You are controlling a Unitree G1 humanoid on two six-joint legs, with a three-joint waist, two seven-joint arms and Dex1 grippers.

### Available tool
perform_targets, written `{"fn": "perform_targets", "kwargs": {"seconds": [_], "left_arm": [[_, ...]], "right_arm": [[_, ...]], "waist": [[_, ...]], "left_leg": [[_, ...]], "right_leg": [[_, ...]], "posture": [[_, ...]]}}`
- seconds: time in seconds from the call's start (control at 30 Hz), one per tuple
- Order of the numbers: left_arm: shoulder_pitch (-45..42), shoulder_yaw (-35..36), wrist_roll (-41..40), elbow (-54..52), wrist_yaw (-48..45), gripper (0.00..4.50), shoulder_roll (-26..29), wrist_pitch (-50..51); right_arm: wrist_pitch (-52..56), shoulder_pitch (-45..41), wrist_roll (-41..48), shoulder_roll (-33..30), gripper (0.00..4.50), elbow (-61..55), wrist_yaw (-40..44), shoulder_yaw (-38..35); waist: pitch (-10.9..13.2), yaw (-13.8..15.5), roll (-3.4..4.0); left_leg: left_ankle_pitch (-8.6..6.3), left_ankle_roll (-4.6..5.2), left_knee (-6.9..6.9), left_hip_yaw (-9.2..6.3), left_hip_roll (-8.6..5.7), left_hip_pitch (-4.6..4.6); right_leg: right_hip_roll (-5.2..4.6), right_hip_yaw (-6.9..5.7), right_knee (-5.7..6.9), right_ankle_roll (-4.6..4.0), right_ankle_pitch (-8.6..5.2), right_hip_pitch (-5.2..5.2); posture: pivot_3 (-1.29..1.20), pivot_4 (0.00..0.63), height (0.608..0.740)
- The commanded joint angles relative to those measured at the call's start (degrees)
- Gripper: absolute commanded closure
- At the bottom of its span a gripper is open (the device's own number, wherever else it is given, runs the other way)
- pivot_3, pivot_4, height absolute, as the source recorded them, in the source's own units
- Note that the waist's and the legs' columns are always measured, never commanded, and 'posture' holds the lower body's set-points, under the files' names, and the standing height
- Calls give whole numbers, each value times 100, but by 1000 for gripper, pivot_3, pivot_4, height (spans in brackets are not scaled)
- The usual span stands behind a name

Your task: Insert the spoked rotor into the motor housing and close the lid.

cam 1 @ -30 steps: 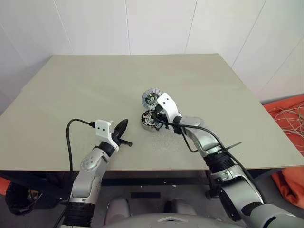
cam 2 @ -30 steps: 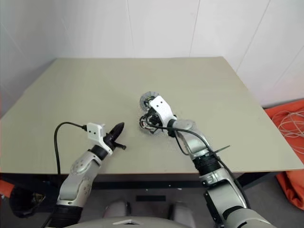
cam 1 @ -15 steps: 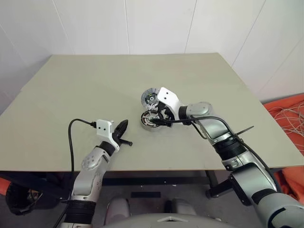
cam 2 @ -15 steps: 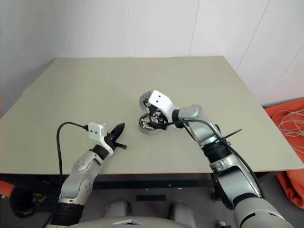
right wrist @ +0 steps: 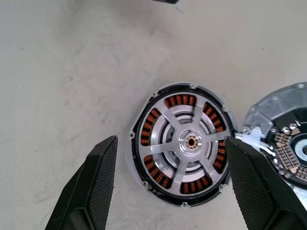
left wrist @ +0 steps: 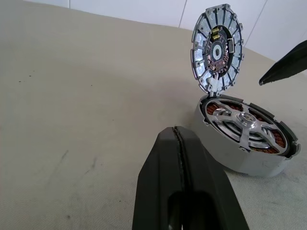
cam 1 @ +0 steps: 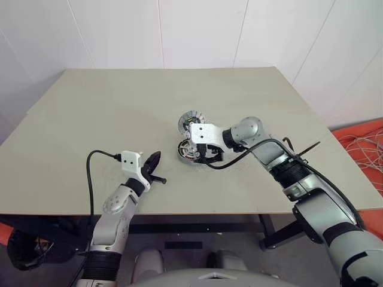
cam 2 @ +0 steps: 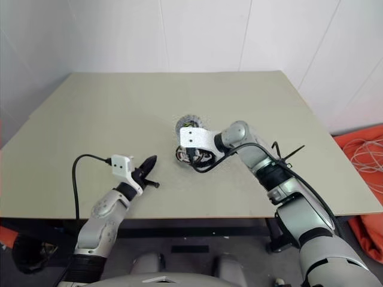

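The motor housing sits near the middle of the table, grey outside with copper windings. The spoked rotor lies inside it, black rim and silver spokes level with the housing's top. The lid stands upright, hinged at the housing's far edge, with its white-segmented face showing. My right gripper hovers just above the rotor, open, one finger on each side and touching nothing. My left gripper is shut and empty, level over the table, to the left of the housing and nearer the front edge.
The beige table has wide bare room all round the housing. A black cable loops from my left wrist over the front edge. Orange cloth with pale cords lies on the floor beyond the table's right side.
My right gripper has opened, rolled its wrist and risen a little over the housing, its arm swinging out to the right. The rotor stays in the housing. The left arm kept still.
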Motion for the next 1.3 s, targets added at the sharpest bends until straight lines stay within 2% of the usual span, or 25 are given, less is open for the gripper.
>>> {"fn": "perform_targets", "kwargs": {"seconds": [0.03, 0.67, 0.93, 1.3], "left_arm": [[-144, 28, -44, -72, -26, 4500, -16, 2], [-178, 56, -79, 3, -39, 4500, -85, 101], [-185, 57, -79, 59, -41, 4500, -98, 113], [-182, 67, -104, 75, -36, 4500, -111, 136]], "right_arm": [[-594, -291, -236, -85, 511, 219, 184, 93], [-2406, -1022, -1140, 81, 511, 1752, 328, 297], [-2859, -971, -1178, 126, 511, 1785, 560, 304], [-2913, -861, -1169, 204, 511, 1703, 760, 289]], "waist": [[0, -1, 0], [1, -8, -1], [1, -8, -1], [1, -9, -1]], "left_leg": [[0, 0, 1, 0, 0, 0], [-2, 4, 8, 1, 2, -3], [-3, 6, 9, 1, 2, -6], [-4, 8, 16, 1, 3, -7]], "right_leg": [[0, 0, 0, -1, 1, 0], [1, -2, 3, -8, 4, -3], [1, -3, 4, -10, 5, -5], [1, -3, 7, -13, 7, -4]], "posture": [[0, 0, 740], [0, 0, 740], [0, 0, 740], [0, 0, 740]]}}
